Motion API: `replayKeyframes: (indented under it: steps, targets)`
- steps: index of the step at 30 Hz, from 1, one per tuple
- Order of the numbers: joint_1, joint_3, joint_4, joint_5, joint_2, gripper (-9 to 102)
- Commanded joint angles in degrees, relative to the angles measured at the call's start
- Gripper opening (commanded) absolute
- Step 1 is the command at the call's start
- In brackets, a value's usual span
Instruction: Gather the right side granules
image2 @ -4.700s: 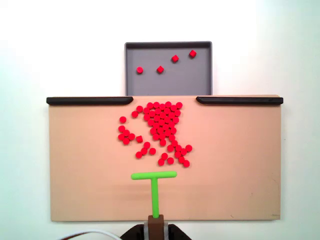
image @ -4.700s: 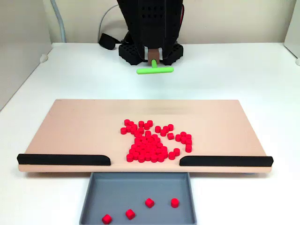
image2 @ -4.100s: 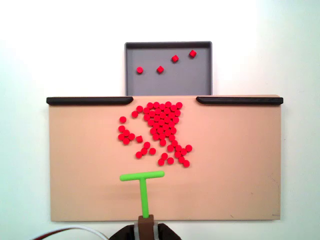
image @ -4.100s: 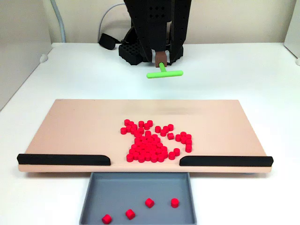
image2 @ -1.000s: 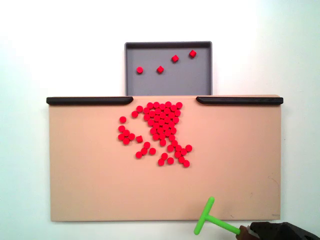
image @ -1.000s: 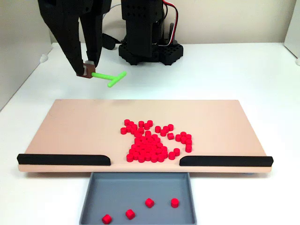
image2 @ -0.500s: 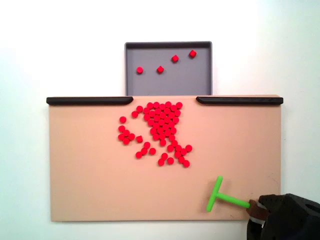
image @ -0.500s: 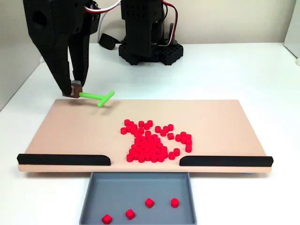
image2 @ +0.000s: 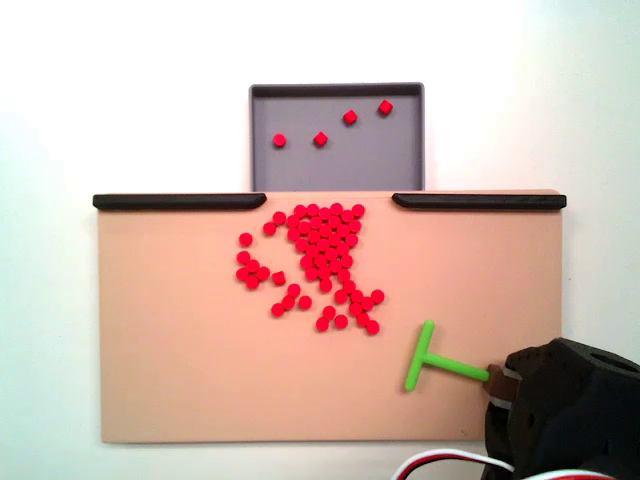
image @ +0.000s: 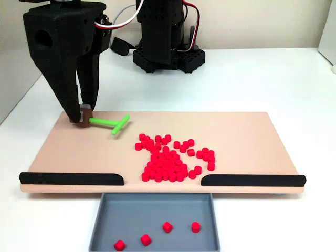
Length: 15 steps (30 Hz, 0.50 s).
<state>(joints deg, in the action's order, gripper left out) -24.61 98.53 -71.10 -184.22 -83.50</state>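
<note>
Open board (image2: 180,370) lies between the green T-tool (image2: 428,362) and the granules (image2: 318,262), a clear lane. 2 black rails (image: 71,178) wall the front edge, leaving a gap over the grey tray (image: 103,220).

A tan board (image: 79,152) with two black rails (image: 71,179) fronts a grey tray (image: 157,210).

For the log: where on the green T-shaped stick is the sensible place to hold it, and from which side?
Grip the green T-shaped stick at the brown block on its stem's free end, coming from above, as the gripper does. That probably leaves the crossbar free to face the granules, lying apart on the board.
</note>
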Motion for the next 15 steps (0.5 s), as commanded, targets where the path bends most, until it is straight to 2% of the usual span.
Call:
replayKeyframes:
  steps: [1,15]
  targets:
    - [0.9,-2.5,-0.1,-4.6,-0.1,0]
    - [1.1,-3.1,3.2,-3.3,3.8,0]
